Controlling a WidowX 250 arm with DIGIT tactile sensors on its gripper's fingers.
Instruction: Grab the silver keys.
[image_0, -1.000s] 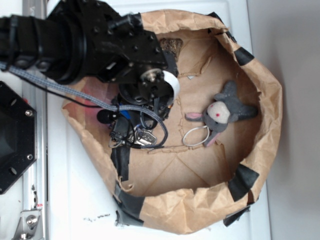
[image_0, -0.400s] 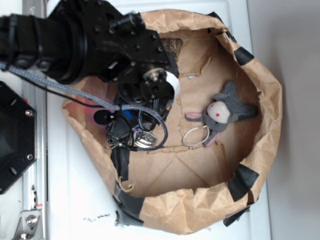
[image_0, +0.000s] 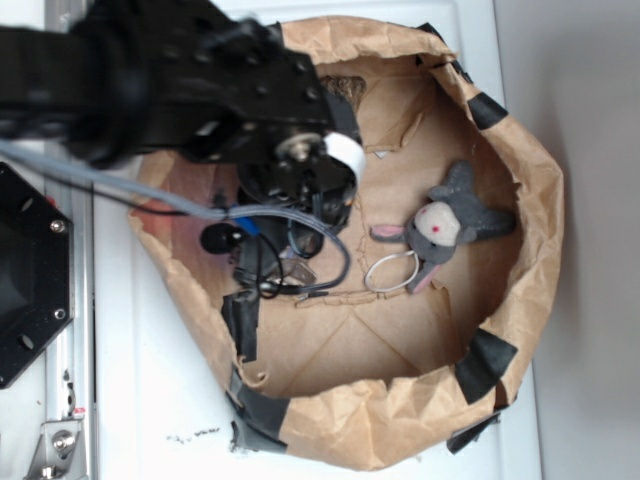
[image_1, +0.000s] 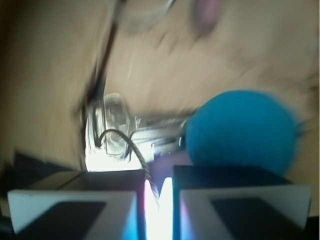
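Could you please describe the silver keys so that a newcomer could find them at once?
Look inside the brown paper bag, at its left side under the black gripper. The silver keys lie beside a blue ball: shiny metal, unlike the grey plush toy.

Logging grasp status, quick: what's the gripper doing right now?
Gripper: nearly closed, pinching the thin wire ring of the silver keys; the blue ball sits beside them, ungripped.

At the bottom of the frame the gripper (image_1: 159, 197) has its fingers nearly together, pinching a thin wire; silver keys (image_1: 117, 132) lie above, blue ball (image_1: 242, 132) at right.
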